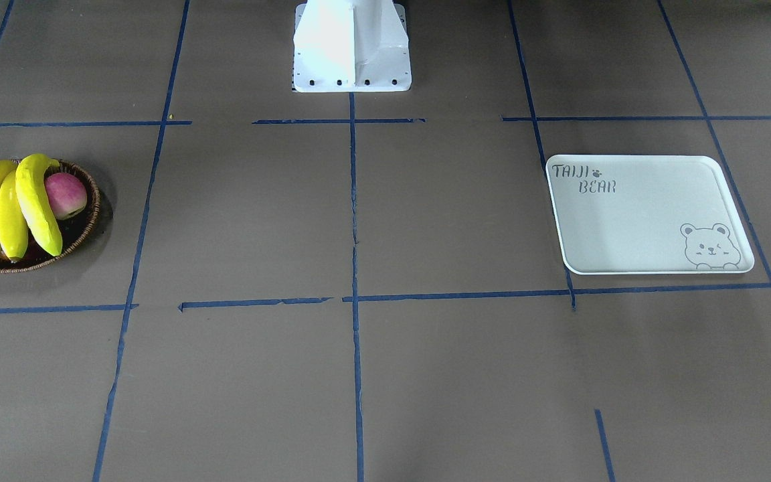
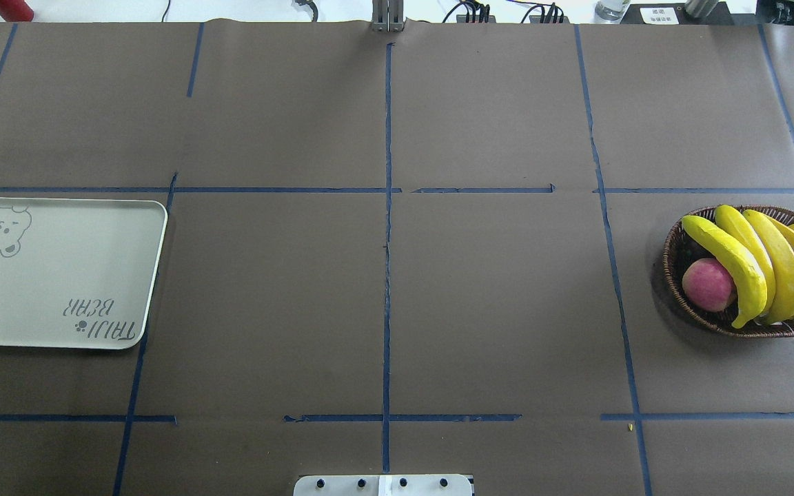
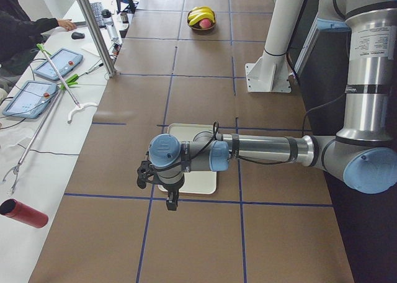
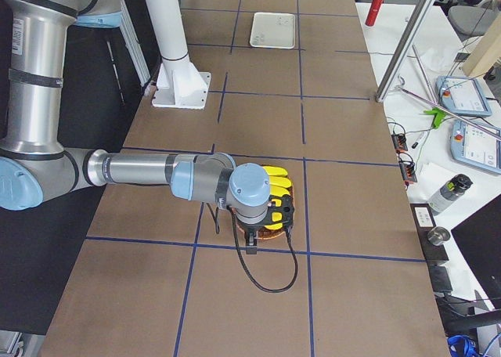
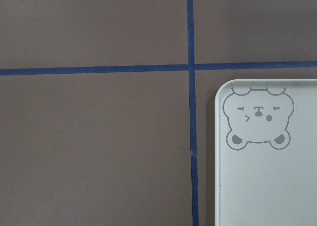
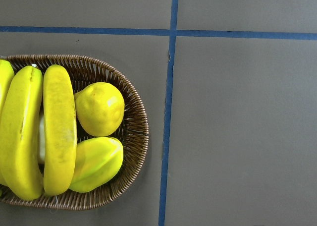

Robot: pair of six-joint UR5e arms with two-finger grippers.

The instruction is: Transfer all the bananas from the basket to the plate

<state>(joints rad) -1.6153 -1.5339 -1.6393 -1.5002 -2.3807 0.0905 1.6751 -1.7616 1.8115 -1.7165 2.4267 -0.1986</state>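
Overhead exterior: about 4 bananas (image 2: 759,265) lie side by side, touching, in the basket (image 2: 676,241) at the table's right end. None is yet on the plate (image 2: 59,275), well apart at the left end. They look light, stiff and smooth, likely slippery; I'd pinch the outermost one, beside the apple (image 2: 707,284), across its middle. Packed neighbours, the apple and the wicker rim crowd the fingers. A round yellow fruit (image 6: 99,108) and an oval one (image 6: 96,164) sit on the bananas' other side. The right gripper (image 4: 249,243) hangs over the basket, the left gripper (image 3: 169,199) over the plate's edge; either's finger spread I cannot tell.
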